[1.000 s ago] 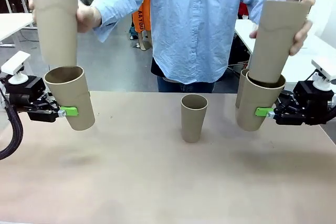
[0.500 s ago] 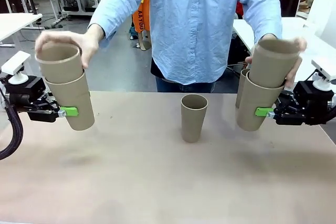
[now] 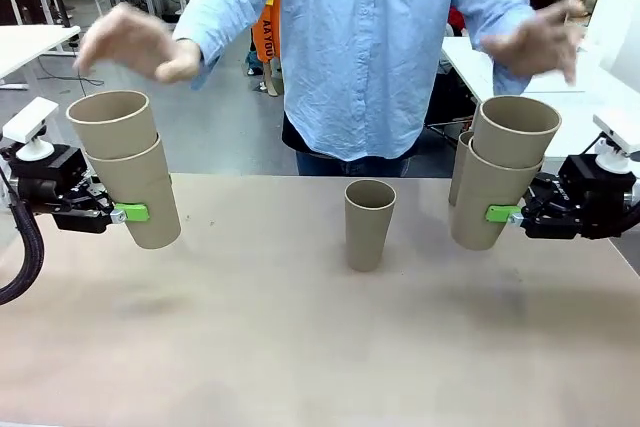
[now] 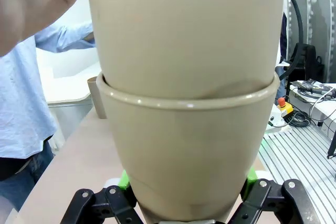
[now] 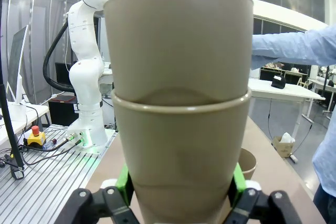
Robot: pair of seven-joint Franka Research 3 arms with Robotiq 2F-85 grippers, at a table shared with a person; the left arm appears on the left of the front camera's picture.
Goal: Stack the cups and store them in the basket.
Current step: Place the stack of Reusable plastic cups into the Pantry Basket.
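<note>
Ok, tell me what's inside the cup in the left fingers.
A second cup is nested in the held cup, with its upper part sticking out above the rim. Its lower part is hidden by the outer wall, and its inside bottom cannot be seen.

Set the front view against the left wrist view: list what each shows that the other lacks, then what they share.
Front view: the right gripper shut on a nested pair of tan tapered cardboard-like cups. Left wrist view: a red stop button on a yellow box. Shared: the left gripper shut on the lower cup of its two-cup stack, and the person's light-blue shirt.
</note>
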